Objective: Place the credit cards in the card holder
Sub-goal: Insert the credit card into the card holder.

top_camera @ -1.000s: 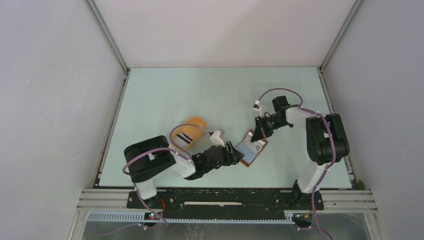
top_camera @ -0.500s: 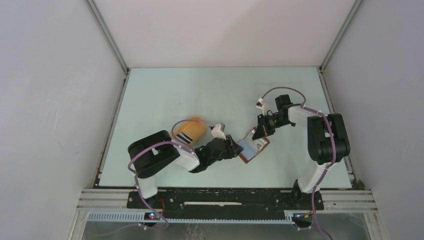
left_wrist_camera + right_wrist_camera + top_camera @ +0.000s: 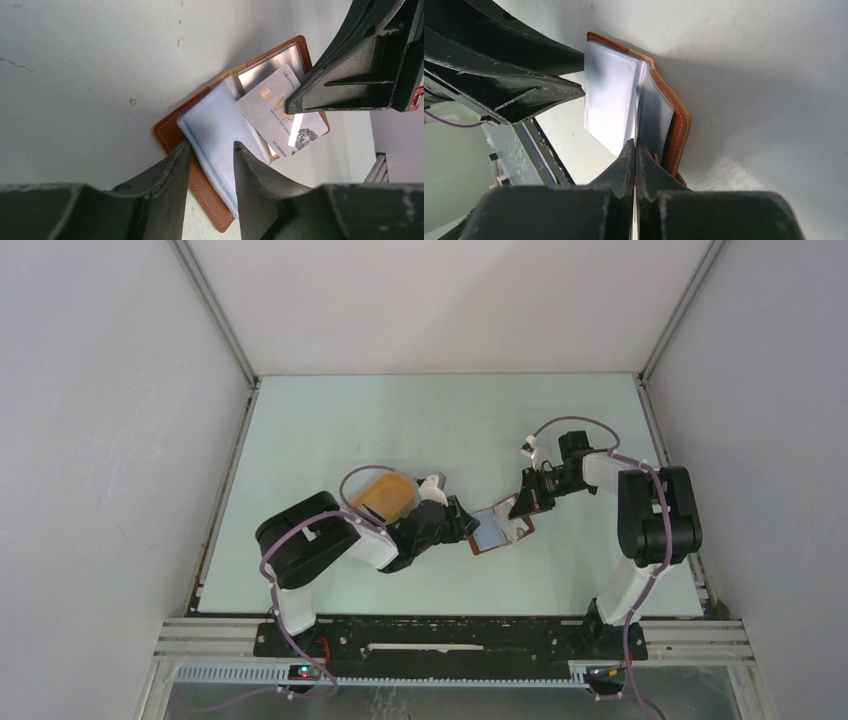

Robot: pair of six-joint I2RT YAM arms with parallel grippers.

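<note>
The card holder (image 3: 488, 540) lies open mid-table: brown cover (image 3: 172, 132), pale blue sleeves (image 3: 215, 125). My left gripper (image 3: 466, 527) is at its left edge; in the left wrist view its jaws (image 3: 210, 146) stand partly apart, tips over the sleeves' near edge and the cover. My right gripper (image 3: 521, 507) comes in from the right, shut on a grey credit card (image 3: 270, 107) that lies slanted over the holder's right half. The right wrist view shows those fingers (image 3: 635, 142) pressed together on the card's thin edge, against the upturned sleeves (image 3: 609, 100).
An orange-yellow oval tray (image 3: 390, 490) sits just left of the holder, partly under my left arm. White walls enclose the table on three sides. The metal rail with both arm bases (image 3: 450, 640) runs along the near edge.
My left gripper has moved toward the far side of the table along the holder's edge and its jaws have narrowed. The holder has shifted slightly left. My right gripper has stayed shut on the card.
</note>
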